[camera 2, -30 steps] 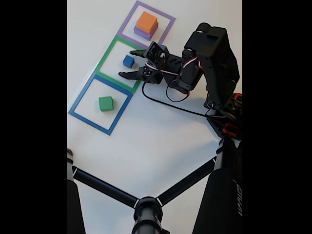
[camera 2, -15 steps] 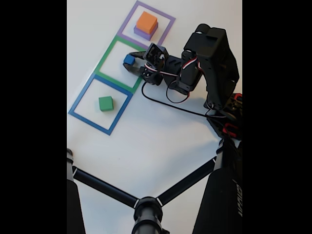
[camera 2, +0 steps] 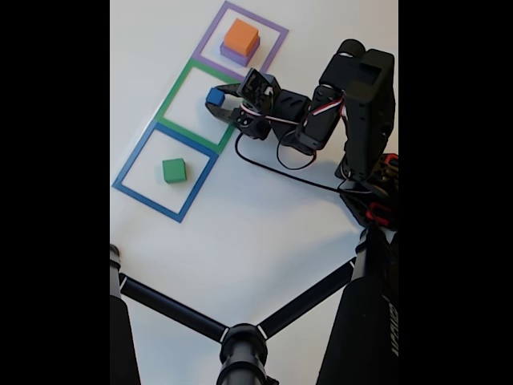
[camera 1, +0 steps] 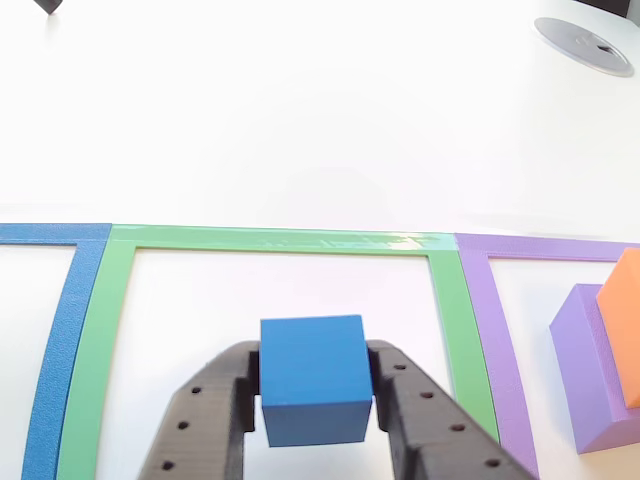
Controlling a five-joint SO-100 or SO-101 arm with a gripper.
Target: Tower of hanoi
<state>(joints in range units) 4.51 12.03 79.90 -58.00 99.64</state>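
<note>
Hand (camera 1: 316,400): I have its two fingers clamped on blue cube (camera 1: 314,377), inside green tape square (camera 1: 275,239). Orange block (camera 2: 241,35) sits on purple block (camera 2: 233,55) (neighbouring square); green block (camera 2: 174,170) lies opposite, well apart.

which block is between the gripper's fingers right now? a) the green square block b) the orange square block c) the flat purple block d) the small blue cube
d: the gripper has its black fingers pressed against both sides of the small matte blue cube over the green tape square outline, while the green square block sits apart in the blue tape outline and the orange square block rests on the flat purple block.
</note>
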